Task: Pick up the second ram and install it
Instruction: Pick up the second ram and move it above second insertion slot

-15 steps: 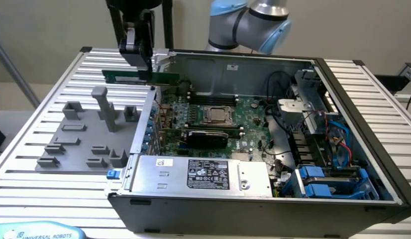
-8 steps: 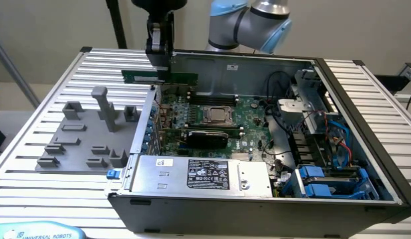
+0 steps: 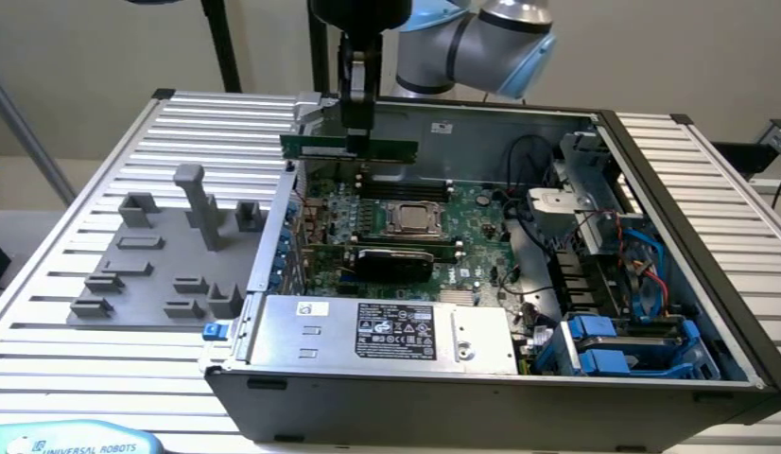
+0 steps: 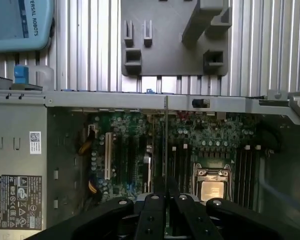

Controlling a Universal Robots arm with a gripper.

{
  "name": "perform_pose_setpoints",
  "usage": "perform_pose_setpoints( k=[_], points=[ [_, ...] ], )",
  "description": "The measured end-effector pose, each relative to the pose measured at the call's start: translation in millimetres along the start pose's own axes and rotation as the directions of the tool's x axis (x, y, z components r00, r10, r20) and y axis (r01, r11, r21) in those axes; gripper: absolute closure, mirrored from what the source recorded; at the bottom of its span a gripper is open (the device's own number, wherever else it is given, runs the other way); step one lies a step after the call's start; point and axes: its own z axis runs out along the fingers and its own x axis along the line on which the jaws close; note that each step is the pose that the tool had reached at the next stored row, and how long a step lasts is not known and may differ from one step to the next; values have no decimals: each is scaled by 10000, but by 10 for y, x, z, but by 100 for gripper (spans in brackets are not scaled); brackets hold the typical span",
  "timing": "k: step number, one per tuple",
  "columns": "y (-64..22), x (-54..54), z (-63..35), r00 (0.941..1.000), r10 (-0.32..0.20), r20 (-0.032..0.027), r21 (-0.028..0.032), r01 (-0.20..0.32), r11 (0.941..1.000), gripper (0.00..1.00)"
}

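- Gripper [image 3: 356,135] [image 4: 165,194]: clamped on ram [image 3: 390,149] [image 4: 165,135].
- Ram: level, edge-down, above motherboard [image 3: 473,213] inside open case [image 3: 492,388].
- Fixture [image 3: 151,260]: at exterior view's left, beside case.

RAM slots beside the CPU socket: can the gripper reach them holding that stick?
Likely yes: the case lies open, the gripper holds the second ram above the slots, and nothing shows between.

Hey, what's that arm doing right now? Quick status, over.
Gripper shut on the second ram. Ram held level in the air over the motherboard, not seated. Nothing seen between them.
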Motion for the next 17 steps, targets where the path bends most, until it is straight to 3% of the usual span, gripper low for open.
perform_pose_setpoints(
  k=[10,17],
  points=[
    [-400,-281,177,10000,0,-16,0,0,10000,87],
    [-589,-428,279,10000,8,-17,0,-8,10000,87]
  ],
)
